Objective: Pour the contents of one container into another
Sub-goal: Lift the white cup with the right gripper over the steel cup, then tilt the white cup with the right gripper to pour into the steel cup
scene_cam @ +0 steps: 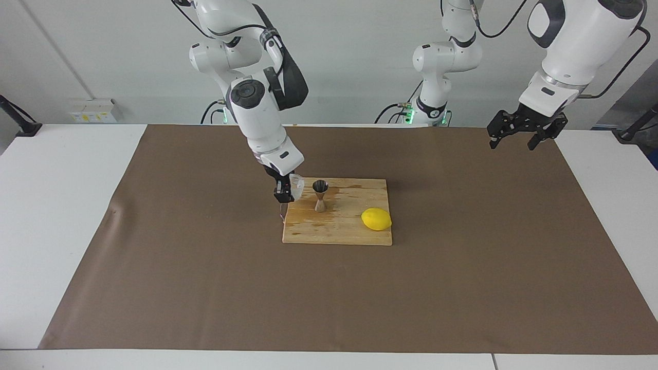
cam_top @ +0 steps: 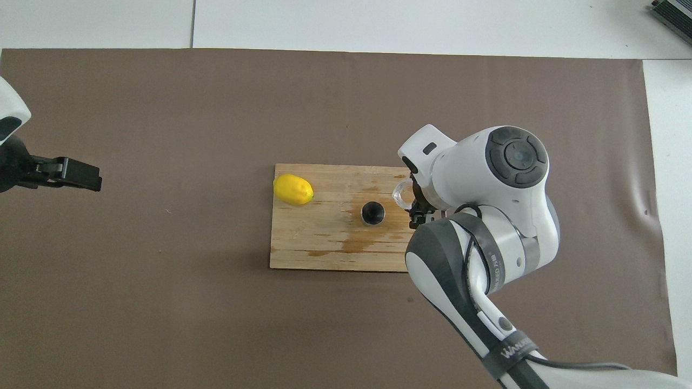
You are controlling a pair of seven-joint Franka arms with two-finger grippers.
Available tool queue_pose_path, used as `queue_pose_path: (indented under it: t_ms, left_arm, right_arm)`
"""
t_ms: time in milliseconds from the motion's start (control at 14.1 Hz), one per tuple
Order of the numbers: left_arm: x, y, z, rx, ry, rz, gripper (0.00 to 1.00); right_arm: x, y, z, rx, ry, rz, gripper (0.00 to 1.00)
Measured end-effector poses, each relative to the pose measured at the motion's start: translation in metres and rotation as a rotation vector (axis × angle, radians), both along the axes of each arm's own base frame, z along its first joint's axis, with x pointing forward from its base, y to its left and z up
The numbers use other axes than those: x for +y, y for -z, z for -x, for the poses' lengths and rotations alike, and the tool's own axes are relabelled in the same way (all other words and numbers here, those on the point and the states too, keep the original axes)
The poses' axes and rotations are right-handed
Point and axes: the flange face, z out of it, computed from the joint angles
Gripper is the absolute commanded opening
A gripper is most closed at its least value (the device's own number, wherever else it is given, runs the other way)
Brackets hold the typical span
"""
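Brown paper covers the white table point(scene_cam: 61, 216); a wooden board point(scene_cam: 339, 226) lies at mid-frame in both views.

Right gripper point(scene_cam: 286, 191), at the centre of the facing view: clamped on the glass point(scene_cam: 295, 186), fingers around its body. The glass is tipped, mouth turned toward the jigger point(scene_cam: 320, 195), and hangs over the board's edge at the right arm's end. In the overhead view the glass point(cam_top: 403, 194) shows as a clear ring just beside the jigger point(cam_top: 373, 213), not yet over it.

The jigger stands upright on the board, wet stains on the wood around it. A lemon point(scene_cam: 376, 219) lies on the board toward the left arm's end, well apart from the pour.

Left gripper point(scene_cam: 520, 134), upper right of the facing view: fingers spread wide, nothing in them, waiting over the paper's edge.

Judgement on the step:
- The jigger's mouth is narrow, so the glass lip should sit directly over the cone before tilting further.
- Tilt slowly; a thin stream suits a small target.
- Keep the glass clear of the jigger's rim, since it is tall on a small foot and looks easy to knock over.
- The stains suggest spillage is a real risk.
- Contents of the glass: cannot tell.
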Motion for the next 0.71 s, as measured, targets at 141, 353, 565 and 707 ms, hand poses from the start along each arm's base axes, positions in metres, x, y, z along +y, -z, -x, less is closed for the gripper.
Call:
queue_pose_path:
  t_ms: [141, 353, 565, 707]
  left_arm:
    - [0.000, 0.000, 0.000, 0.000, 0.000, 0.000, 1.00]
    - [0.000, 0.000, 0.000, 0.000, 0.000, 0.000, 1.00]
    - [0.000, 0.000, 0.000, 0.000, 0.000, 0.000, 1.00]
    - [0.000, 0.000, 0.000, 0.000, 0.000, 0.000, 1.00]
  right_arm:
    - [0.008, -0.001, 0.003, -0.001, -0.014, 0.022, 0.43]
    - [0.020, -0.001, 0.004, -0.012, -0.017, 0.072, 0.43]
    - [0.032, 0.001, 0.008, -0.026, -0.030, 0.117, 0.43]
    - [0.036, 0.001, 0.011, -0.033, -0.032, 0.149, 0.43]
